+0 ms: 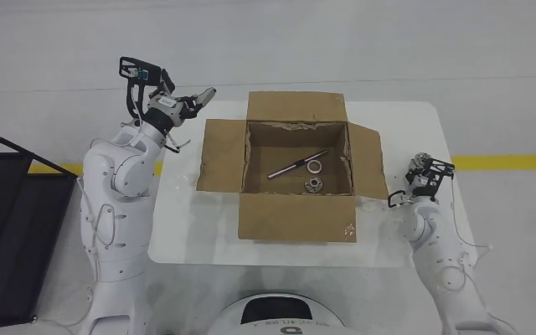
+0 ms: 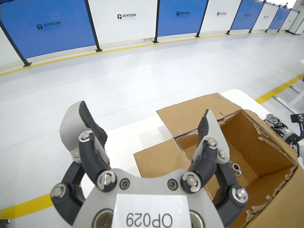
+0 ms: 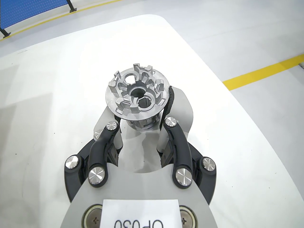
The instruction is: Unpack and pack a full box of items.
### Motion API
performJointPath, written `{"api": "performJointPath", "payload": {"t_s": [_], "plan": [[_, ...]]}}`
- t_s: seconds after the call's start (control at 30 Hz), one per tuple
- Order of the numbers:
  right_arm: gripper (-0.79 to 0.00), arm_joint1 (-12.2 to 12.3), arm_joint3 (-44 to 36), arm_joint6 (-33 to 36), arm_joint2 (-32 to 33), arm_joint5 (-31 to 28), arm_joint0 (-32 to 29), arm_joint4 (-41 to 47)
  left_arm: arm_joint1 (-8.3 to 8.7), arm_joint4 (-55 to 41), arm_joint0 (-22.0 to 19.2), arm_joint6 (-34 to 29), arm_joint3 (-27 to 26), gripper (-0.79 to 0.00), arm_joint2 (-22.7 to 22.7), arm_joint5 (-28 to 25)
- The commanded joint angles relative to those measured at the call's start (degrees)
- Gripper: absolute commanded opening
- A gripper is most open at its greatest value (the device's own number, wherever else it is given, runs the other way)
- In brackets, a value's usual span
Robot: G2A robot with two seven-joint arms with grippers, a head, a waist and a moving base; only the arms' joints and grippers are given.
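An open cardboard box [image 1: 296, 216] stands in the middle of the white table [image 1: 184, 226]. Inside it lie a metal rod [image 1: 296, 164], a flat ring [image 1: 316, 167] and a small flanged metal part [image 1: 312, 184]; that part [image 2: 236, 167] shows in the left wrist view too. My right gripper [image 3: 142, 117] is at the table's right side, shut on a round toothed metal part [image 3: 136, 94], seen from above as a grey part [image 1: 421, 161]. My left gripper [image 2: 147, 117] is raised past the box's far left corner [image 2: 175, 122], open, nothing between its fingers.
The box's flaps lie spread out on all sides [image 1: 219, 154]. A dark frame [image 1: 25, 226] stands left of the table. The table to the right of the box is bare around the right gripper [image 1: 423, 172]. Yellow floor lines run beside the table [image 1: 494, 161].
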Motion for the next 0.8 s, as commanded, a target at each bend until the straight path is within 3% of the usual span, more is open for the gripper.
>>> {"api": "performJointPath", "payload": {"t_s": [0.0,0.2,0.47,0.63,0.77], "plan": [[0.0,0.0,-0.5,-0.5,0.8,-0.7,-0.3,0.9,0.0,-0.1,0.0,0.0,0.0,0.0,0.0,0.0],[0.0,0.4,-6.9,-0.3,4.5,-4.2,-4.1,4.8,0.0,-0.1,0.0,0.0,0.0,0.0,0.0,0.0],[0.0,0.9,-21.0,7.9,11.1,-11.3,-12.7,16.1,0.0,-0.1,0.0,0.0,0.0,0.0,0.0,0.0],[0.0,0.8,-28.7,16.9,14.7,-8.0,-16.5,27.2,0.0,-0.1,0.0,0.0,0.0,0.0,0.0,0.0],[0.0,0.8,-28.7,16.9,14.7,-8.0,-16.5,27.2,0.0,-0.1,0.0,0.0,0.0,0.0,0.0,0.0]]}}
